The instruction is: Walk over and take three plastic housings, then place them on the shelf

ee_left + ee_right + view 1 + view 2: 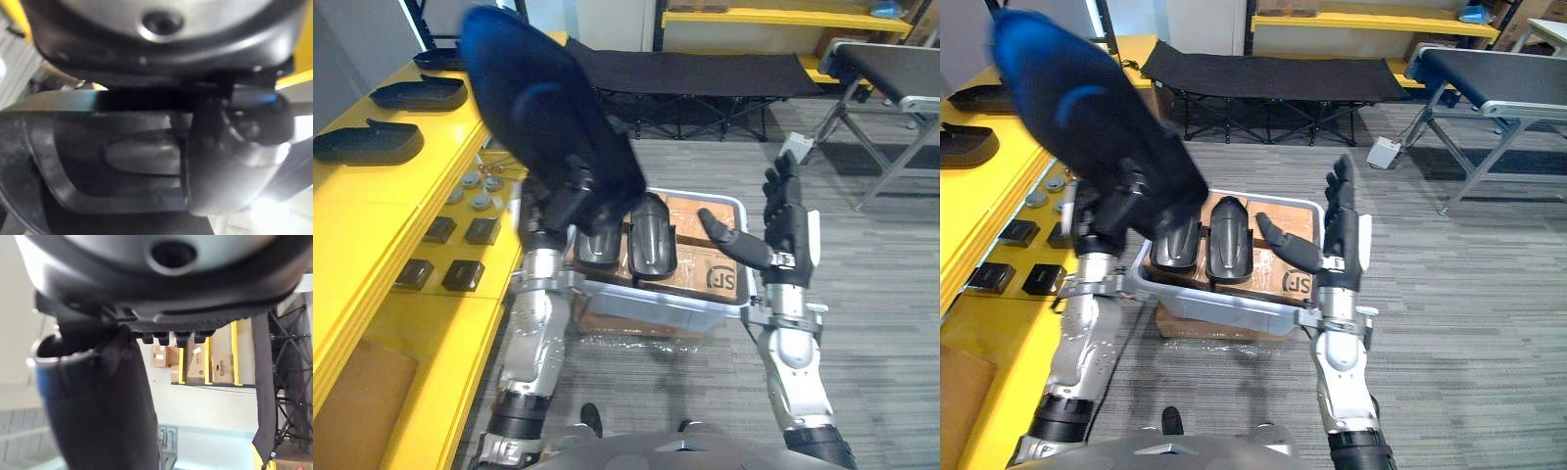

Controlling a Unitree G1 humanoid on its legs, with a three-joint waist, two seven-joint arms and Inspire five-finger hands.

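Fingers [582, 182] of left hand [560, 210] curl round lower rim of plastic housing [543, 108] raised at 11 o'clock of bin [651, 300], likely a light, stiff, slick shell best pinched at rim; right hand [790, 235] at 3 o'clock splayed, empty; two spare housings [651, 240] lie in bin; shelf [362, 208] at 9 o'clock.

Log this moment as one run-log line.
left hand: shut on raised housing | right hand: open, empty, near bin | bin: two housings inside | shelf: other housings lying there
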